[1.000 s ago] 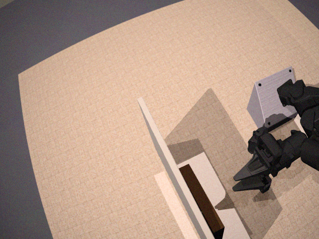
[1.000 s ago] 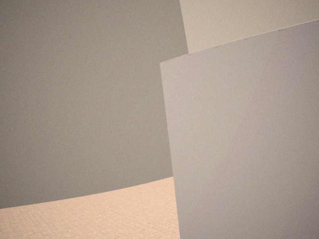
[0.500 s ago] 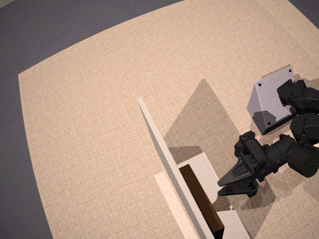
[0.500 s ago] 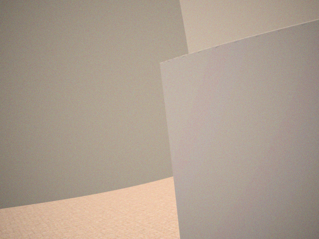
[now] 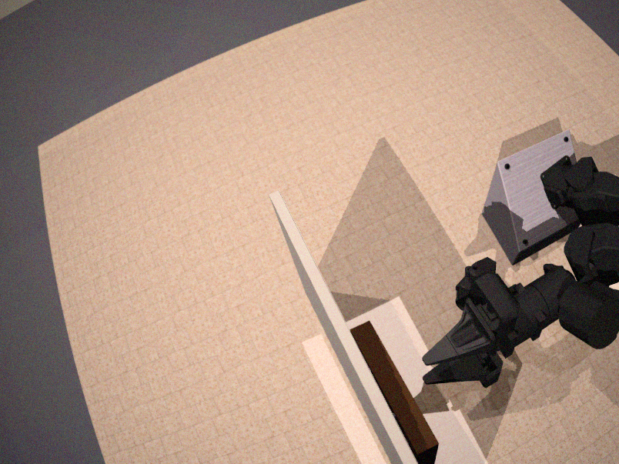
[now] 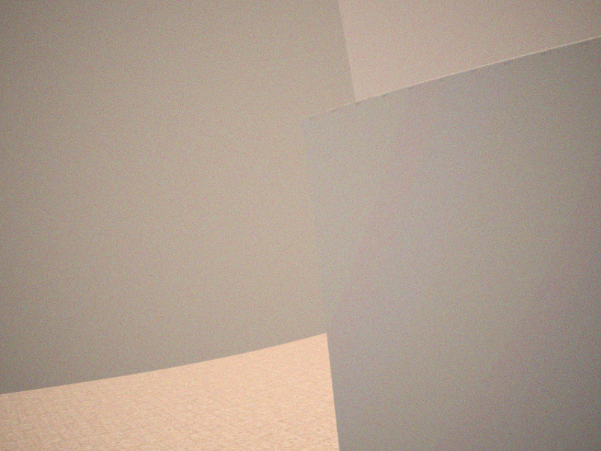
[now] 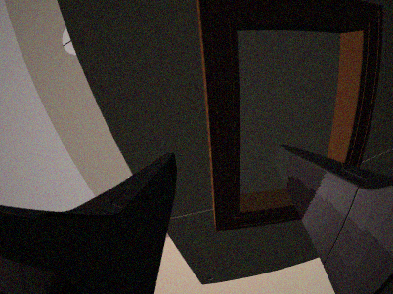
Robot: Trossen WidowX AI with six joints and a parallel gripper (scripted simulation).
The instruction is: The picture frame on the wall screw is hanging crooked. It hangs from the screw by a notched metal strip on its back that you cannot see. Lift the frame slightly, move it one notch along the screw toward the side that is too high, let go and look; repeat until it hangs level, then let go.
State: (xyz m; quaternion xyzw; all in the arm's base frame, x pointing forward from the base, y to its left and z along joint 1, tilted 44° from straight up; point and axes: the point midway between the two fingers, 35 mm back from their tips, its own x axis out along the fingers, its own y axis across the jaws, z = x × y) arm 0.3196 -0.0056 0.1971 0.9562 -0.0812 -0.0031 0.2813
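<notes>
The dark brown picture frame (image 5: pixel 395 388) (image 7: pixel 222 102) hangs against the wall panel (image 5: pixel 336 318) (image 7: pixel 147 92) (image 6: pixel 451 244). The top view shows it from above as a thick bar; the wrist view shows its open rectangle from the front. Its tilt cannot be judged surely from these slanted views. The screw and notched strip are hidden. My gripper (image 5: pixel 423 371) (image 7: pixel 226 157) is open and empty, its fingers pointing at the frame with a gap between. In the wrist view the right fingertip overlaps the frame's opening and the left one is beside its left edge.
A pale slab (image 5: pixel 389 327) extends from the panel's foot on both sides. A grey metal wedge (image 5: pixel 532 190) with black bolts stands beside the arm, at the right of the top view. The exterior view shows only the panel's back, walls and tabletop.
</notes>
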